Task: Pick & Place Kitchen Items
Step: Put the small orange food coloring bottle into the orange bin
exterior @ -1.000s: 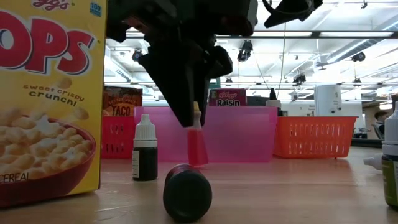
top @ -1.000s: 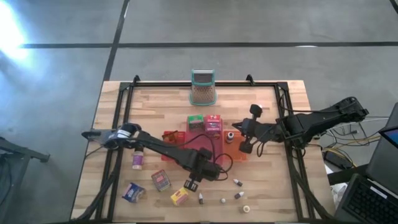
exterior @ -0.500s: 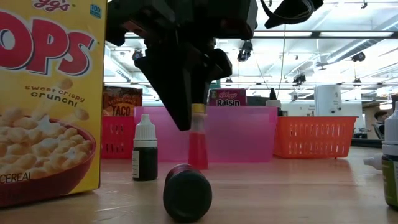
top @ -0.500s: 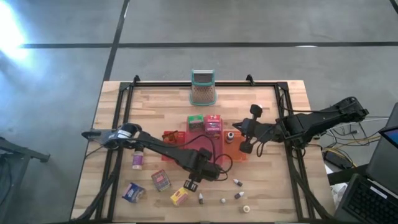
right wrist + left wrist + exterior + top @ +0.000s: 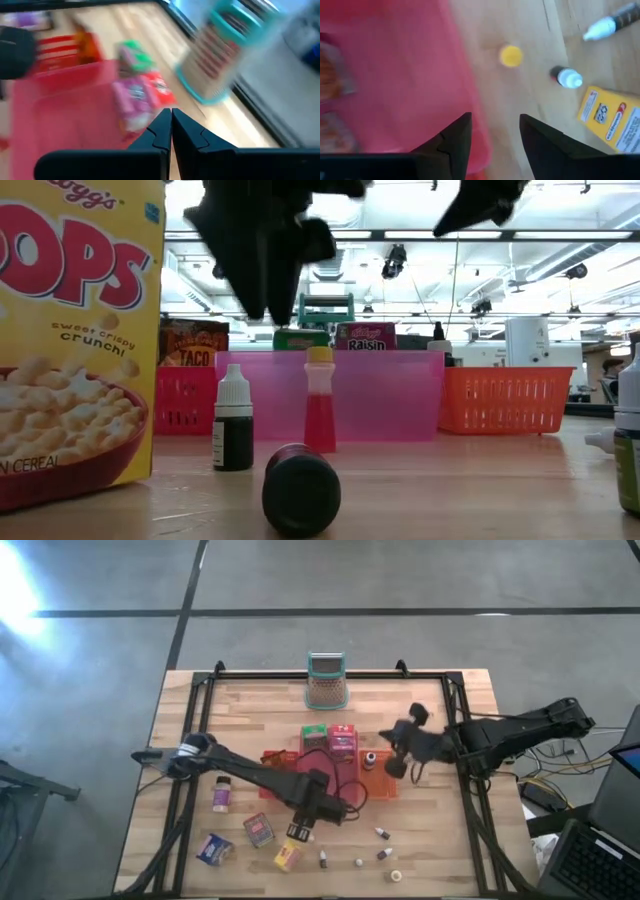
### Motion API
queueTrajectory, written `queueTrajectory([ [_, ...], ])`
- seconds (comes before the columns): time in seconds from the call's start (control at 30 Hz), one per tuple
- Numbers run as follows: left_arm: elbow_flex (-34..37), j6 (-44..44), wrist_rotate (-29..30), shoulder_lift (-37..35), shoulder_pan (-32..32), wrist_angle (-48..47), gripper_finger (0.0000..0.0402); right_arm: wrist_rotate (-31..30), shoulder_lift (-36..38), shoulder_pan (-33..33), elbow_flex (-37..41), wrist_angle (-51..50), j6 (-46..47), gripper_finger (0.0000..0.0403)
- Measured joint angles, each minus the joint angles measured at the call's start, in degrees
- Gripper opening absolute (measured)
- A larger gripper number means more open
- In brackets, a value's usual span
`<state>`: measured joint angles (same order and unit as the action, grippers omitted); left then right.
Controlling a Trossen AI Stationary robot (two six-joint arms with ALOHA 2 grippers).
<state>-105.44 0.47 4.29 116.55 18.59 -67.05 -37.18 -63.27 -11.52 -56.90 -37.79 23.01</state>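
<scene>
Left gripper hangs over the table front, fingers parted and empty. The red yellow-capped bottle stands upright, long axis vertical, free of the fingers and just ahead of them, beside the pink tray. At its 9 o'clock in the low view stands a dark white-capped bottle; the yellow cereal box lies close by. Right gripper, pinched shut on nothing, moves near the orange tray, farther off.

Two robot arms work the table. Boxes – five: green and pink far, blue, red and yellow near left. One jar, three trays, one grater.
</scene>
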Motion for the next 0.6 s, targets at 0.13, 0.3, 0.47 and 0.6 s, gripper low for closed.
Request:
queueTrajectory([
  [0.13, 2.4, -1.5, 9.0, -6.5, 0.1, 1.6, 0.0169, 5.8, 1.1, 8.8, 0.0, -8.2, 7.7, 0.0008],
  [0.3, 12.2, -2.7, 17.4, -18.6, 0.0, 11.4, 0.0169, 12.4, 1.1, 22.7, 0.0, -15.0, 10.6, 0.0008],
  [0.47, 28.3, -3.4, 20.6, -32.9, 0.0, 30.6, 0.0169, 17.7, 0.0, 35.6, 0.0, -16.9, 10.0, 0.0008],
  [0.6, 42.2, -3.3, 20.9, -43.1, 0.0, 46.3, 0.0169, 20.1, -2.5, 42.6, 0.0, -16.9, 9.4, 0.0008],
])
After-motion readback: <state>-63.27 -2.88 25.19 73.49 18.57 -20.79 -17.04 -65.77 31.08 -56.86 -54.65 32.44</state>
